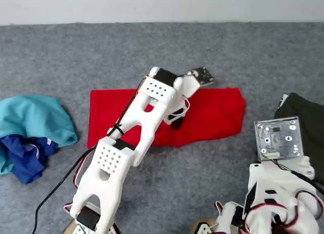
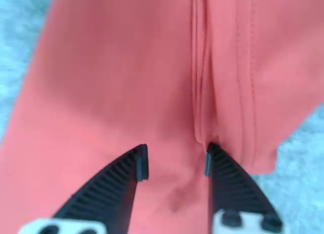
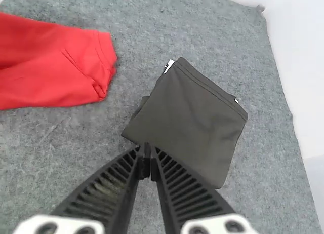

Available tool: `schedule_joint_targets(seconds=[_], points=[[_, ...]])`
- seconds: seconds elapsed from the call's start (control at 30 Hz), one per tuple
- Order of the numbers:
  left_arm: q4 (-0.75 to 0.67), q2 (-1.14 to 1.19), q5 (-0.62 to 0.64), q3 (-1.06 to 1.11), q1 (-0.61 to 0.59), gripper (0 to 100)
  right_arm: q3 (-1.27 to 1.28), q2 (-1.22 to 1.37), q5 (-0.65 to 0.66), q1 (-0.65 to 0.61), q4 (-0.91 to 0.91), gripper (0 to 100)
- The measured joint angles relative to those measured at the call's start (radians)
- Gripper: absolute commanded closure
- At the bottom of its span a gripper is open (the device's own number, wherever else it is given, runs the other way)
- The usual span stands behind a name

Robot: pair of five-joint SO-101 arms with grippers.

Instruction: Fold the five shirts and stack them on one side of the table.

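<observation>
Table under grey carpeting, white wall behind, red shirt central

high: overhead | wrists: down, close | shared: red shirt

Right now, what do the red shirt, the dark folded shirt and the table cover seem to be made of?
Red shirt: soft matte cloth, perhaps cotton; it shows stitched seams and soft folds. Dark shirt: similar matte fabric, folded flat, with a stitched hem. Table cover: grey felt or short carpet, judging by its fuzzy, speckled surface.
</observation>
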Motion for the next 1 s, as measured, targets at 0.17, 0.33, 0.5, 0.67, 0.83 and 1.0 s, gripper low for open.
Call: schedule_joint_targets(seconds=[0.17,0.33,0.5,0.67,0.83,1.0], points=[[0.052,-0.008,-0.005,-0.153,-0.002,82,0.000,0.000,0.000,0.000,0.000,98.7],[0.060,-0.064,0.023,-0.157,0.014,82,0.000,0.000,0.000,0.000,0.000,98.7],[0.060,-0.077,0.023,-0.048,0.077,82,0.000,0.000,0.000,0.000,0.000,98.7],[0.032,-0.040,0.052,-0.002,0.083,82,0.000,0.000,0.000,0.000,0.000,98.7],[0.017,0.032,0.068,-0.026,0.057,82,0.000,0.000,0.000,0.000,0.000,98.7],[0.052,0.035,0.121,-0.107,0.048,82,0.000,0.000,0.000,0.000,0.000,98.7]])
